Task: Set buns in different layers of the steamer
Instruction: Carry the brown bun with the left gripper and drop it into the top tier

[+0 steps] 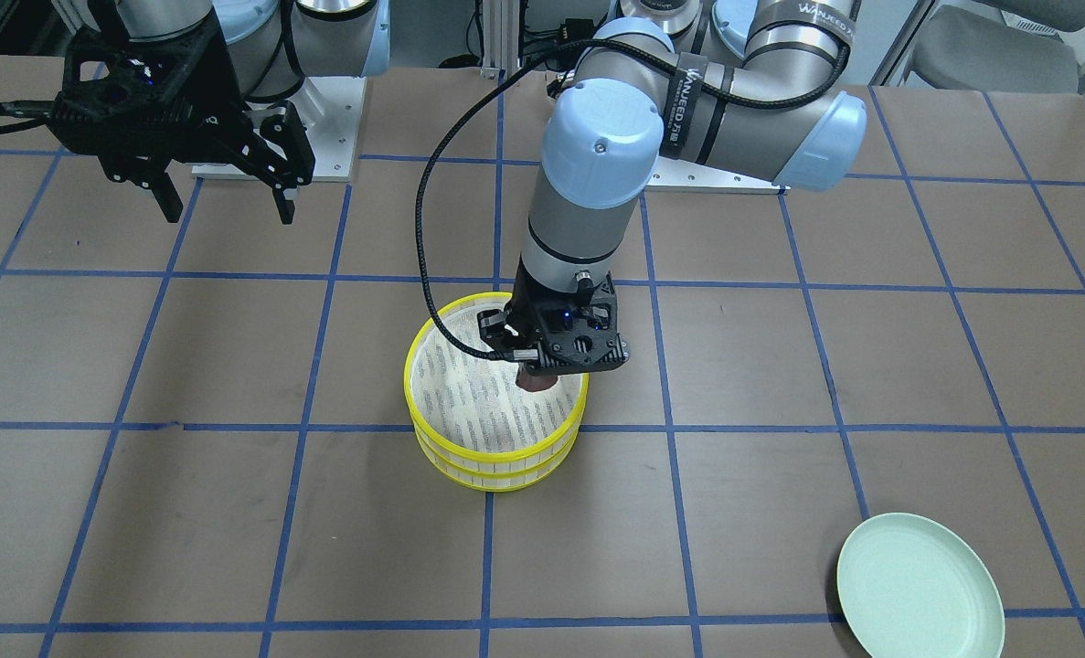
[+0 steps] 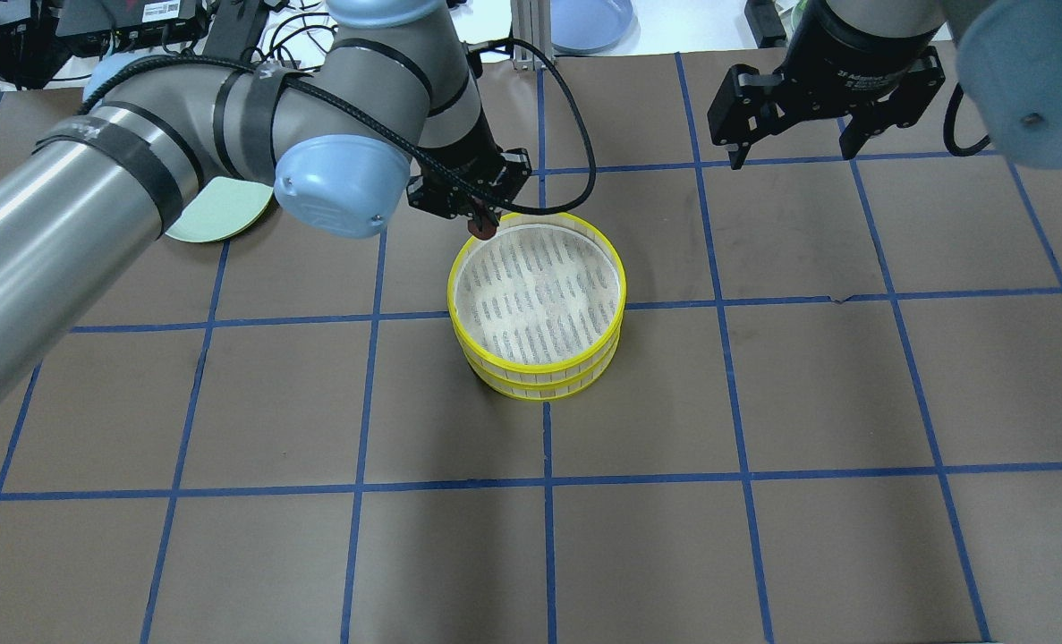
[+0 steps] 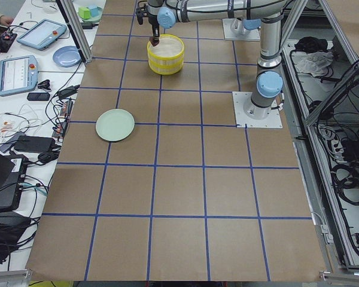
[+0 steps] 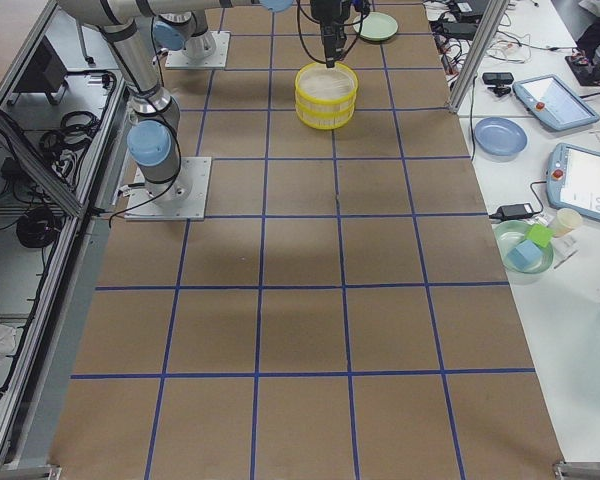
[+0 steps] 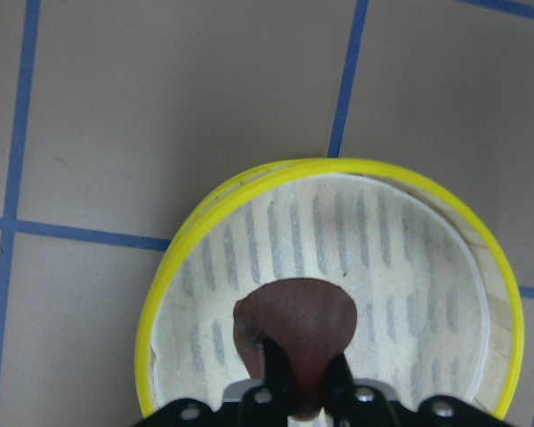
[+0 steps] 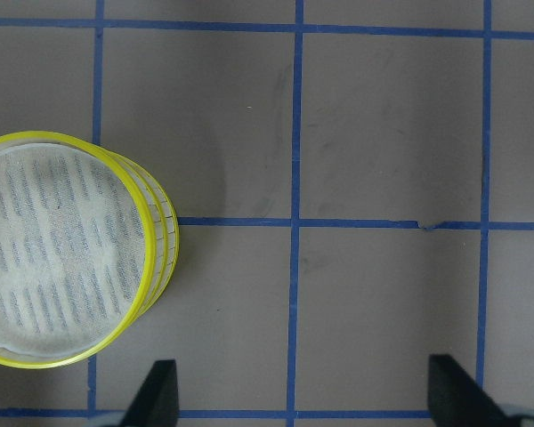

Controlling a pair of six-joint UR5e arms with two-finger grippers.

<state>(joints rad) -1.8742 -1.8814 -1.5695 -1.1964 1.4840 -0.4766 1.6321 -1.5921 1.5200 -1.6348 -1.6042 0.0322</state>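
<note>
The left gripper is over the steamer, jaws closed down to a narrow gap and pinching the dark reddish-brown bun from both sides. The bun hangs above the white mesh of the top tray, inside the yellow rim on the edge nearest the plate; whether it touches the liner can't be told. That tray sits stacked squarely on the lower tray, mid-table. The right gripper hovers well apart from the stack, jaws spread wide, gripping nothing. The pale green plate lies well off by the table's edge.
</note>
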